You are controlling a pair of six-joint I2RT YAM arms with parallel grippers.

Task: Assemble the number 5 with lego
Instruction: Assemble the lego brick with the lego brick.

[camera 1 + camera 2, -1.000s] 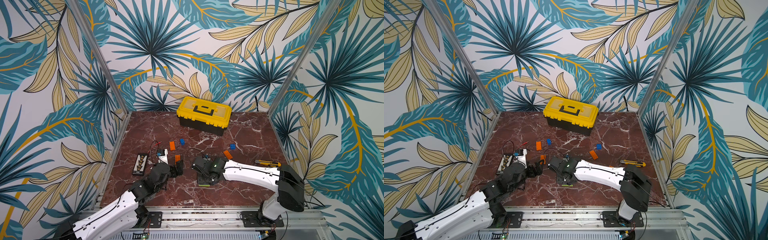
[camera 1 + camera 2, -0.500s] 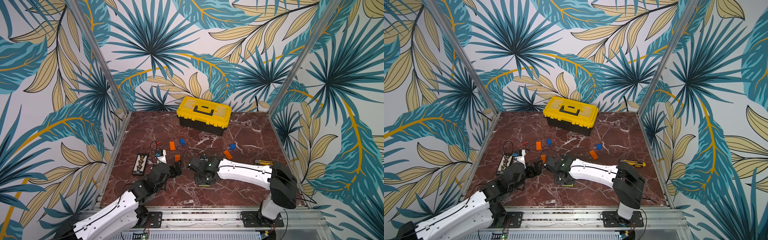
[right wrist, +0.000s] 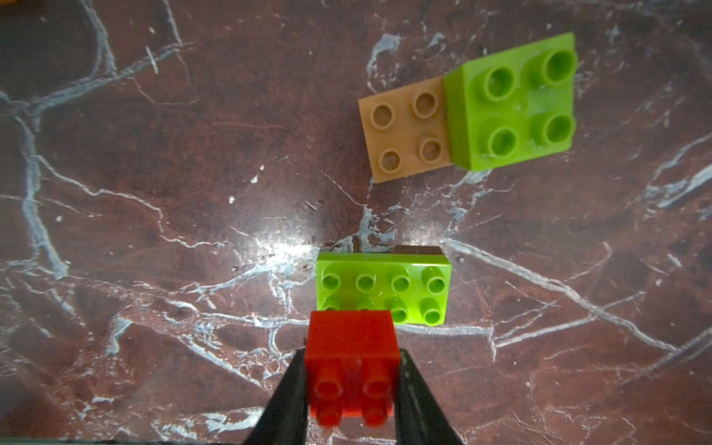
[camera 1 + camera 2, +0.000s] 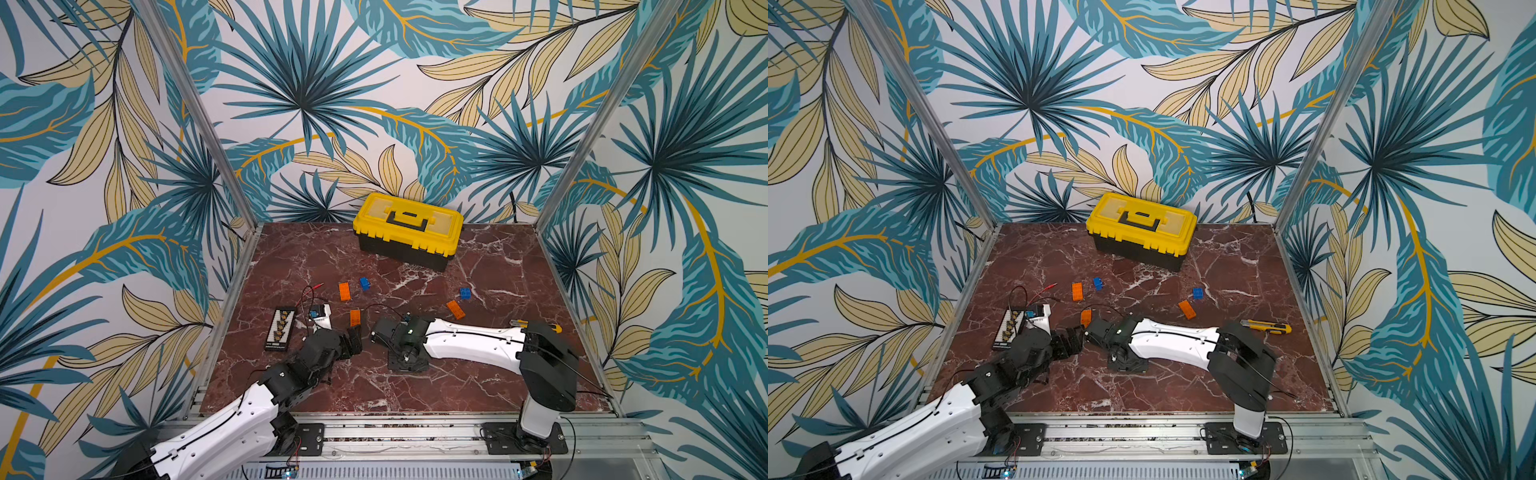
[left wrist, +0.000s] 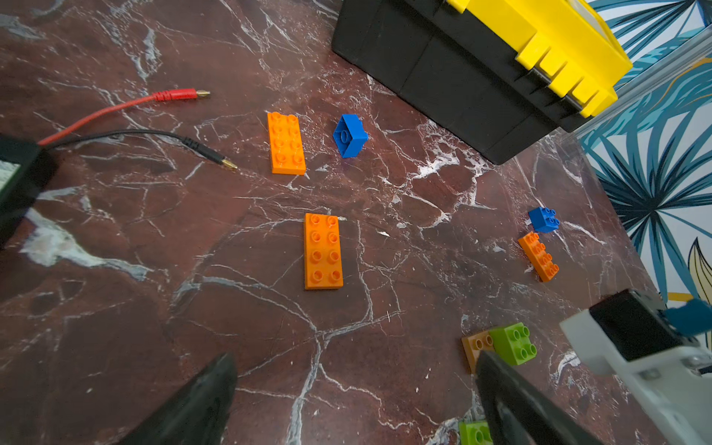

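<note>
Right wrist view: the right fingers [image 3: 285,404] are clamped on a red brick [image 3: 352,358], 1 black finger on each side of it. The red brick overlaps 1 long edge of a lime green 2x4 brick [image 3: 385,287] that lies studs up on the marble counter [image 3: 154,192]; whether the 2 touch cannot be told. Apart from them a tan plate [image 3: 404,131] lies flat, with a lime green 2x2 brick [image 3: 512,104] seated on 1 end of it.

Left wrist view: the left fingers [image 5: 200,404] are spread wide and grip nothing, with the counter showing between them. 3 orange bricks [image 5: 286,143] [image 5: 323,251] [image 5: 538,256] lie flat, studs up. There are 2 blue bricks [image 5: 350,135] [image 5: 544,219]: 1 is tipped over with its hollow underside showing, just beside the orange brick nearest the toolbox [image 5: 462,69], and 1 stands studs up just beside the orange brick farthest to the side. A red lead [image 5: 169,95] and a black lead [image 5: 208,152] trail across the marble. The tan plate and its 2x2 brick sit close to 1 finger.

In both top views the toolbox stands at the back of the counter. The 2 arms reach in from the front rail, and their wrists come close together near the front middle. The right wrist points down and hides the red brick. The orange and blue bricks lie scattered between the arms and the toolbox. In a top view a utility knife [image 4: 1266,327] lies toward the right side.
</note>
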